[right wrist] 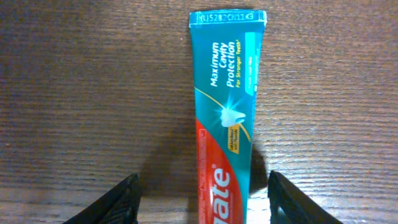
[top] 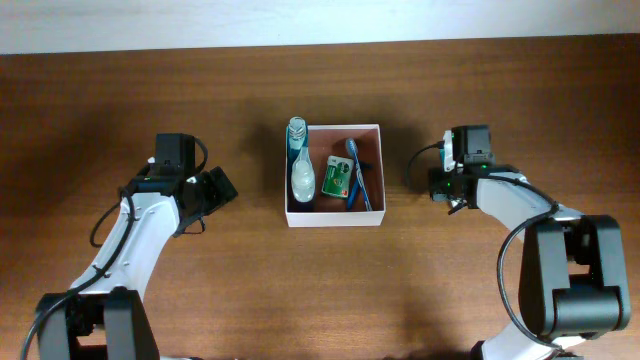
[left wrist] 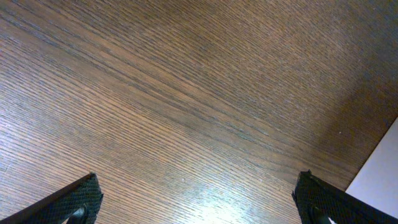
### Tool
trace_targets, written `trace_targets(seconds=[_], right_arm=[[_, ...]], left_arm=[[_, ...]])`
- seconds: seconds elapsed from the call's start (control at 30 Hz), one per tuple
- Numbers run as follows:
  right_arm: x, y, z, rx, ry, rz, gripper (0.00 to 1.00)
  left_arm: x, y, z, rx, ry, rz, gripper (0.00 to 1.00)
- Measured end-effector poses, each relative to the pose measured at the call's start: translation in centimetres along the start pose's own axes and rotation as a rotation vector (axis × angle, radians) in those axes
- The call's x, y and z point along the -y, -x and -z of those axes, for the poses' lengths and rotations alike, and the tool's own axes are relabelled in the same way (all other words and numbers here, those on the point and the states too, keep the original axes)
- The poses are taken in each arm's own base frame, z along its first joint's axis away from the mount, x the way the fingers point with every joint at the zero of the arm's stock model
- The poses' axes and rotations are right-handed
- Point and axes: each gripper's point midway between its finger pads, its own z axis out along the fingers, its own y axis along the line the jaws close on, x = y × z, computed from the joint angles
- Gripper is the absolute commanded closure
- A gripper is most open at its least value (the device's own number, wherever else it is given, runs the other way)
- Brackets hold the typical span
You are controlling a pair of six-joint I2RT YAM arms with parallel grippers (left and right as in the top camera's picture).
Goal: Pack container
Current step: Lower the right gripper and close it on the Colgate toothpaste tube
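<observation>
The container point(top: 335, 221), a square white-walled box, sits at the table's centre. In it lie a clear bottle point(top: 301, 170), a green packet point(top: 337, 176) and a blue toothbrush point(top: 358, 180). A teal and red toothpaste tube point(right wrist: 227, 93) lies flat on the wood in the right wrist view. My right gripper point(right wrist: 204, 186) straddles its red end with the jaws open and a gap on each side. From overhead, the right gripper point(top: 447, 190) is to the right of the container and hides the tube. My left gripper point(top: 222, 185) hangs wide open over bare wood point(left wrist: 186, 93), left of the container.
A white surface point(left wrist: 380, 177) shows at the lower right corner of the left wrist view. Brown wooden tabletop point(top: 320, 290) surrounds the container on all sides. A pale strip point(top: 320, 20) runs along the table's far edge.
</observation>
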Motion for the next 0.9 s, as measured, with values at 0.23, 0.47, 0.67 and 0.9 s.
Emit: trace_targets(seconds=[0.23, 0.47, 0.67, 0.9], right_arm=[[0.16, -0.11, -0.11, -0.004, 0.045, -0.028, 0.50], [0.14, -0.12, -0.11, -0.004, 0.045, -0.026, 0.57], [0.15, -0.18, -0.11, -0.006, 0.045, -0.024, 0.69], [0.16, -0.19, -0.11, -0.007, 0.044, -0.022, 0.74]], left_arm=[[0.00, -0.01, -0.01, 0.000, 0.000, 0.000, 0.00], [0.00, 0.00, 0.00, 0.000, 0.000, 0.000, 0.00], [0.00, 0.00, 0.00, 0.000, 0.000, 0.000, 0.00], [0.00, 0.00, 0.00, 0.000, 0.000, 0.000, 0.00]])
